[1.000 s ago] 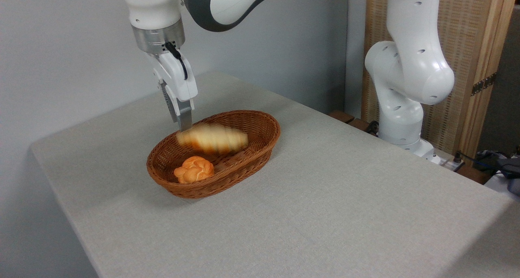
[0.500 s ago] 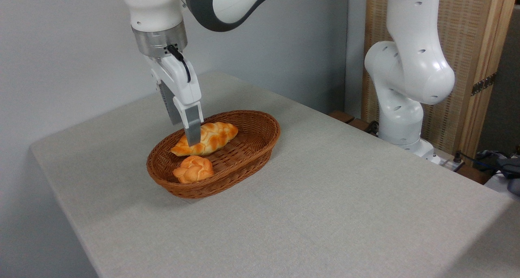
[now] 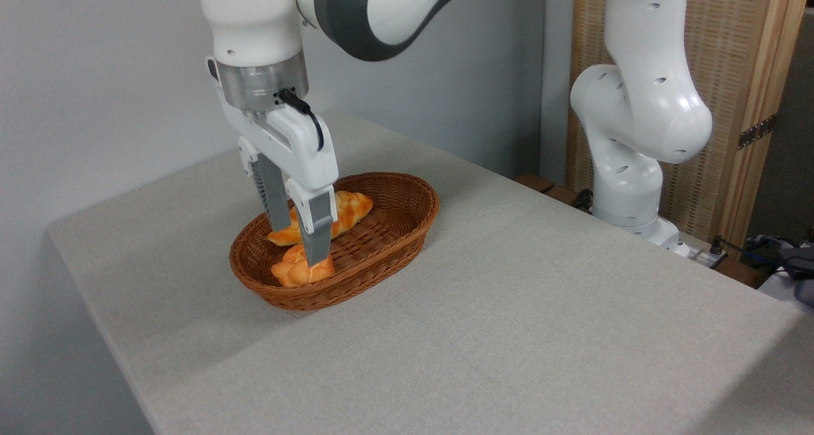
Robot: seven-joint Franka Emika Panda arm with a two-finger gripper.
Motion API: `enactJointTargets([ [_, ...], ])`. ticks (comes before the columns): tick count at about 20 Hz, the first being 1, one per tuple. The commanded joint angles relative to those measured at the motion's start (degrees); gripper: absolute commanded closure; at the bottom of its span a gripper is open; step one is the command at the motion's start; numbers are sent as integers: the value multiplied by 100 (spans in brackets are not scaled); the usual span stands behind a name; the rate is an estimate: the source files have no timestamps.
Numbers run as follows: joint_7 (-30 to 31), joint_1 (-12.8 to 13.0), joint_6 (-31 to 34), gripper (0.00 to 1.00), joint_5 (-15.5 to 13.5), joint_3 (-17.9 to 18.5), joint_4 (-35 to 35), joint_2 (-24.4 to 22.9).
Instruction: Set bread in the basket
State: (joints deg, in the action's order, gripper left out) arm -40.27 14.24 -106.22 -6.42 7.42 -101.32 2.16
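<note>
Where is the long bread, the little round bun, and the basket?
long bread (image 3: 351, 207), fixed camera, on its braided right end.
round bun (image 3: 289, 271), fixed camera, on its left side.
basket (image 3: 413, 214), fixed camera, on its right rim.

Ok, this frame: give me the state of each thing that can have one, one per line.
Long braided loaf: lying in the basket, not held.
Round bun: lying in the basket, near end.
Basket: upright on the table, holding both breads.
Gripper: jaws open, empty, low over the breads.
</note>
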Motion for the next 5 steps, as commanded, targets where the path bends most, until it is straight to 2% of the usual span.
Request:
enactJointTargets([
  [1,28,44,-267,0,70,278,42,100],
  [5,11,44,-303,0,70,313,42,118],
])
